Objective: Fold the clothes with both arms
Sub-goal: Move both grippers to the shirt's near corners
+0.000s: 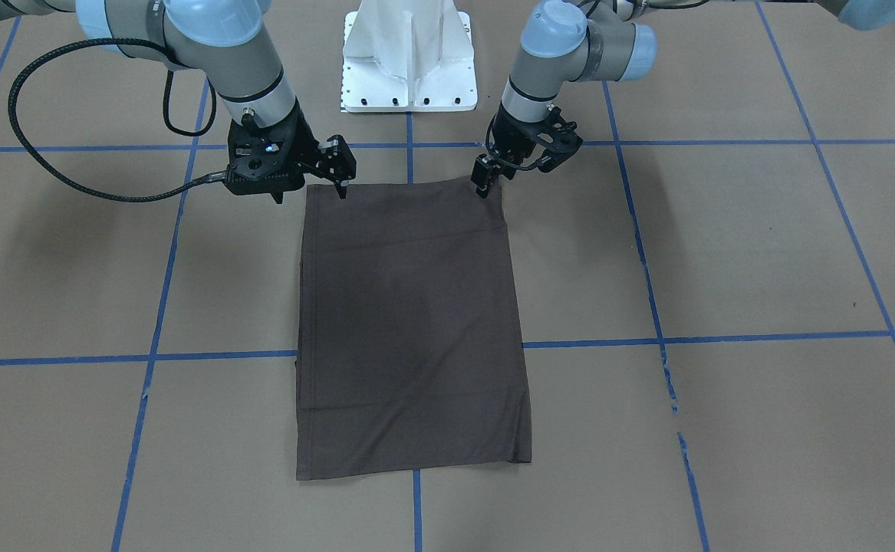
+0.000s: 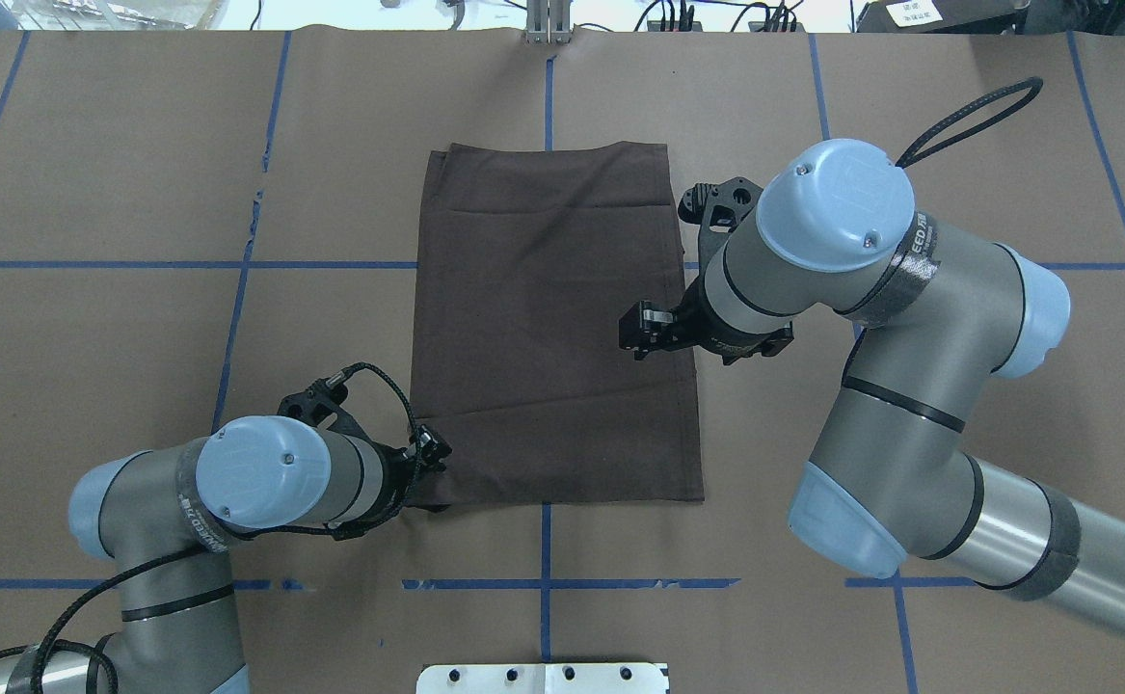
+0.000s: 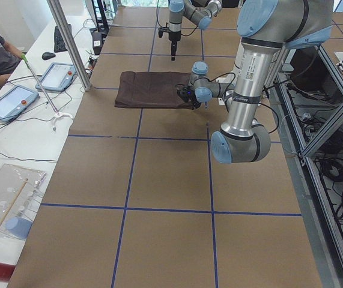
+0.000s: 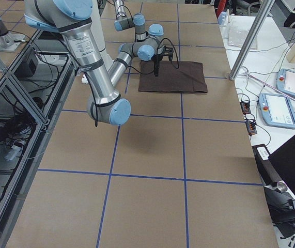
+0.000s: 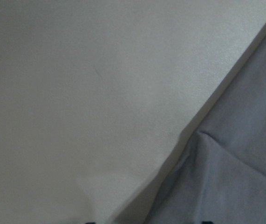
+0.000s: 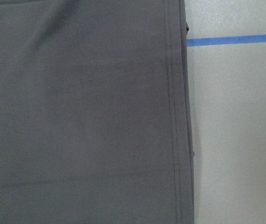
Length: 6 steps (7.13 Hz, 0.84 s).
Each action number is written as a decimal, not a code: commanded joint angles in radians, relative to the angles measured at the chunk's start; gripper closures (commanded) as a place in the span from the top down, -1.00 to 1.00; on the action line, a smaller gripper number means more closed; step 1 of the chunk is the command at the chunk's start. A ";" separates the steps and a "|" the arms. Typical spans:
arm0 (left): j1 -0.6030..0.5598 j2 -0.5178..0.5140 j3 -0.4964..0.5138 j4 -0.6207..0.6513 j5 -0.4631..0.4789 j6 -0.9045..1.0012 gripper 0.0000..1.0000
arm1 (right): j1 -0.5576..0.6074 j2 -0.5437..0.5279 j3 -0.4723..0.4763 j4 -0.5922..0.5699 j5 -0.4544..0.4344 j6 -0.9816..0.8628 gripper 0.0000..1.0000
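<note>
Left hand (image 1: 485,182) sits low at one robot-side corner of the T-shirt (image 1: 412,322). Its fingers seem to be apart: the wrist view shows only two dark tips, widely spaced at its bottom edge, with the cloth corner rising in a small peak between and ahead of them. Right hand (image 1: 310,192) is at the other robot-side corner, higher up, with its fingers plainly spread and nothing in them. The shirt's stitched hem runs straight beneath it.

The shirt lies flat on the tabletop (image 1: 723,253) as a long rectangle with its sleeves out of sight, stretching away from both hands.

The step looks like taking these two corners to fold the rectangle in half. To do it well, the right hand should first come down to the left hand's height. Each hand should then pinch every layer at its corner, not just the top one. Both should lift together, keep the edge between them taut, and lay it squarely on the far edge.

No bin, box or basket shows near either hand.
</note>
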 commanded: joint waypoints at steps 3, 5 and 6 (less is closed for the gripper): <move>0.004 -0.010 -0.007 0.000 0.000 -0.005 -0.55 | 0.001 -0.027 0.015 0.000 0.003 -0.001 1.00; 0.022 -0.005 -0.010 0.000 0.002 -0.005 -1.00 | 0.001 -0.033 0.018 0.000 0.003 -0.001 1.00; 0.026 -0.004 -0.014 0.000 0.000 0.010 -1.00 | 0.001 -0.038 0.018 0.000 0.003 -0.001 1.00</move>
